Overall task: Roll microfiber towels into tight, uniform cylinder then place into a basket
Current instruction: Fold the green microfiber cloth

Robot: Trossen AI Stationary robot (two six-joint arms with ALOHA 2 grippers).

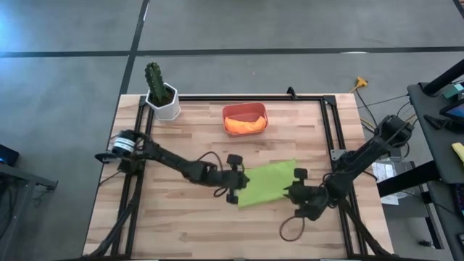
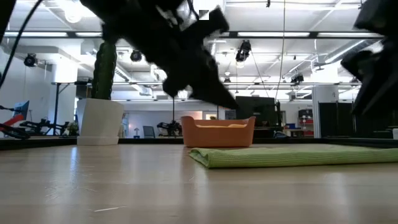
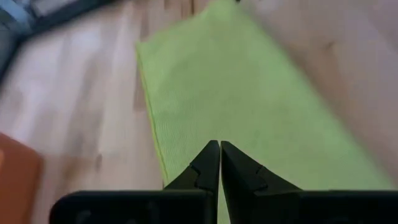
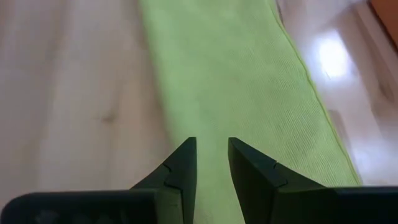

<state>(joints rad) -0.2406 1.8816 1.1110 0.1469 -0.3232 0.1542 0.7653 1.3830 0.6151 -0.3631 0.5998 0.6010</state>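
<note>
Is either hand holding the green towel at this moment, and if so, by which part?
Nothing is held. The left hand is shut with nothing between its fingers above the green towel; the right hand hangs slightly open over it.

You have the lime green towel (image 1: 267, 182) lying flat on the table, folded into a long strip, not rolled. Seen from above, it sits well short of the basket (image 1: 245, 118), on the near side of it and a little toward the right arm's side, its length slanting across the wood. From table height you see the green towel (image 2: 292, 155) as a low, layered band in front of the basket (image 2: 217, 132). The basket is a small salmon-red tub with rounded corners, standing upright. Inside it you find the orange towel (image 1: 245, 125), lying along the tub's length; how tightly it is rolled, you cannot tell.
</note>
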